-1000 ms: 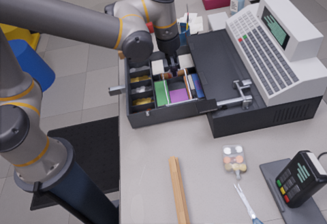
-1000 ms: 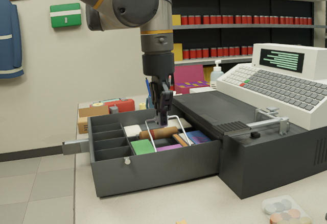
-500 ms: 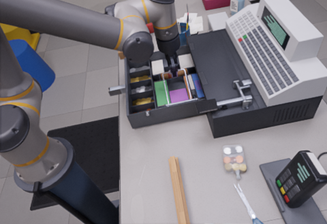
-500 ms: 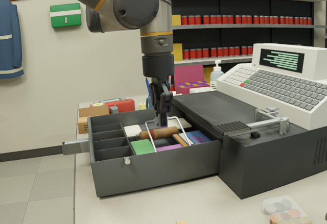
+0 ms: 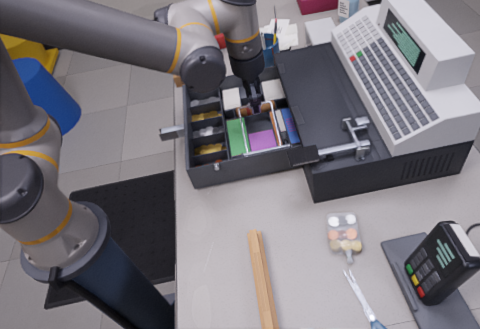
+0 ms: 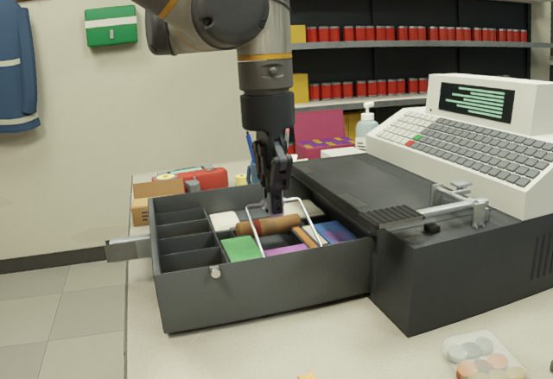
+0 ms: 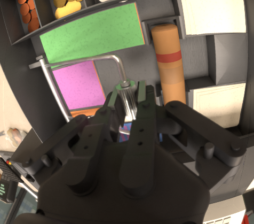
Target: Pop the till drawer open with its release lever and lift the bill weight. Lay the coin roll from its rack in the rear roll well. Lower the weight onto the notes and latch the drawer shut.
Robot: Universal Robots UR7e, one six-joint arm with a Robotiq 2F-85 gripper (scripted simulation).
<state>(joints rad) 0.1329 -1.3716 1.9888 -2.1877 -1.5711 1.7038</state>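
The till drawer stands pulled out from the register, with green and pink notes in its wells and coins along one side. I hold the bill weight, a steel wire frame, by its knurled grip in my closed gripper, tilted up above the notes. The orange coin roll with a red band lies across the middle of the drawer, in front of two white blocks. The release lever sits on the register's dark top, to the right of the drawer.
The drawer's rear wall and dividers surround my fingers. A cash register stands to the right. On the counter in front lie a wooden strip, a coin tray, a card terminal and scissors.
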